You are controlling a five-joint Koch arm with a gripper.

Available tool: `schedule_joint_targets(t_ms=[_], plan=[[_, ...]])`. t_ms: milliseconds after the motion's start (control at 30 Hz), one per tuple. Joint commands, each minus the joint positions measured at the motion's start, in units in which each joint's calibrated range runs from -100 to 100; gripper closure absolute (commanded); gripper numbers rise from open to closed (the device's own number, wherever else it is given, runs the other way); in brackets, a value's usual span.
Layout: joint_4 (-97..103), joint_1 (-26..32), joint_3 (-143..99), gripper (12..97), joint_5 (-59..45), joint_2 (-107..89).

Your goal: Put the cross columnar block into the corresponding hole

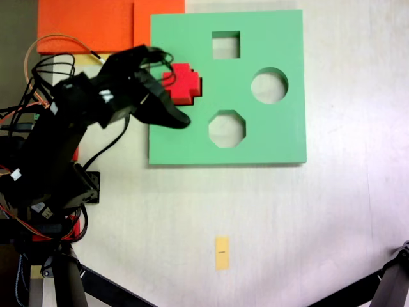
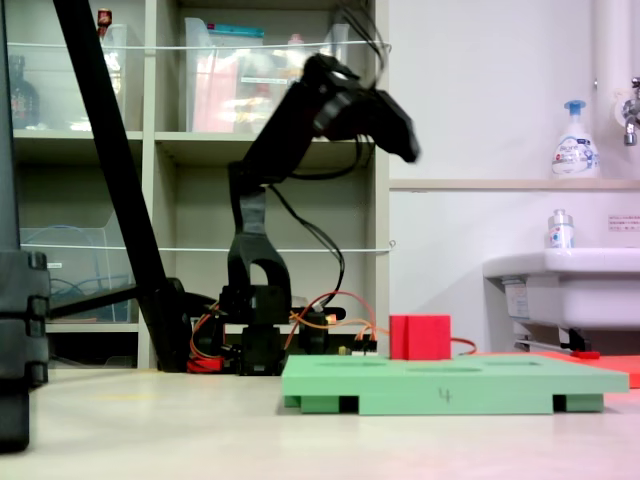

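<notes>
Three cutouts sit bare on the green foam board (image 1: 268, 137): a square one (image 1: 225, 45), a round one (image 1: 269, 86) and an octagonal one (image 1: 227, 128). The red cross columnar block (image 1: 185, 83) stands upright in the plus-shaped hole near the board's left edge in a fixed view from above; the hole itself is covered by the block, so I can't see its outline. In the low side view the block (image 2: 420, 337) pokes up well above the board's top face (image 2: 450, 385).

The black pincer (image 1: 167, 86) is off the block. From above, its two jaws are spread apart, one reaching over the top-left of the block, the other reaching right past the board's left edge to just below the block, with nothing between them. From the side it (image 2: 405, 145) hangs high in the air, well clear of the block.

Orange foam sheets (image 1: 89, 25) lie above the board's upper left corner, and a small yellow tag (image 1: 222, 252) sits on the pale table (image 1: 345, 224) below it.
</notes>
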Motion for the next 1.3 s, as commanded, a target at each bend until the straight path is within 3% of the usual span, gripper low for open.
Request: schedule_joint_targets(t_ms=[0, 33, 267, 433, 500, 700, 1033, 1267], plan=[[-0.9, -3.6, 2.9, 42.1, -13.1, -8.6], [-0.2, -6.8, 2.6, 47.5, -18.8, -12.5], [2.1, -13.6, -2.8, 48.3, -24.9, -17.6], [25.8, -14.3, -35.6, 52.2, -32.5, -41.5], [38.5, -14.3, -49.7, 53.8, -34.9, -41.5], [42.7, -16.8, -65.6, 53.9, -37.4, -41.5], [103.2, -19.5, -118.1, 56.6, -42.7, -41.5], [105.5, -19.4, -134.8, 57.2, -43.8, -41.5]])
